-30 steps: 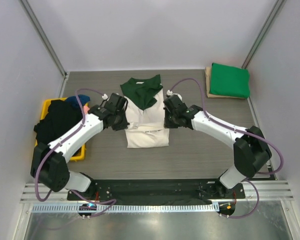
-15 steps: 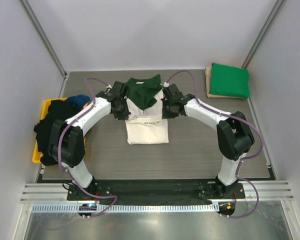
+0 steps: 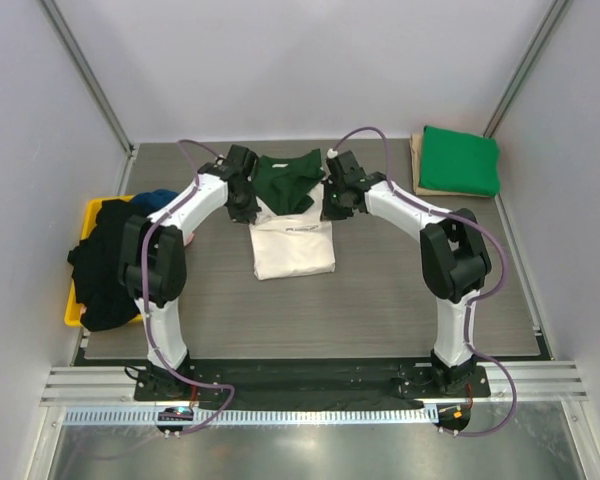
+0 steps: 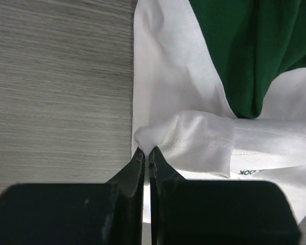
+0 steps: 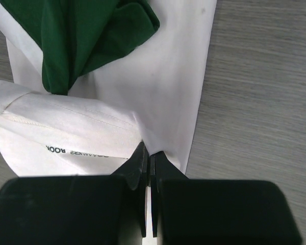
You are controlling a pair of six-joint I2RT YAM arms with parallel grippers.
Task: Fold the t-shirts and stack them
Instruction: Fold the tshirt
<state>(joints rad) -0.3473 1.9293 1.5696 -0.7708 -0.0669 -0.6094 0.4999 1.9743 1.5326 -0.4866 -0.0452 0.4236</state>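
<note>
Surface [image 3: 380, 300] of grey wood grain, bare along its near edge. At the left edge we note a yellow tray [image 3: 73, 305] heaped with a black tee [image 3: 110, 260]. A blue tee [image 3: 160, 200] peeks out at the heap's far end.

Mid-surface lies the cream tee [image 3: 292, 250], flat, with its near part doubled back. The hem, with a line of dark print beside it, now runs across the body as a flap.

The left tool [image 4: 147, 152] pinches the flap's left corner, jaws all but closed with only cream cloth between them. The right tool [image 5: 147, 153] grips near the flap's right end, jaws just as tight on the fabric. We see both arms stretched far out, flanking the tee.

Beyond the flap the dark green sleeves [image 3: 285, 180] lie bunched over the tee's far end.

In the far right corner a green tee [image 3: 460, 160] sits folded on a tan board [image 3: 418, 160], well apart from the rest.
</note>
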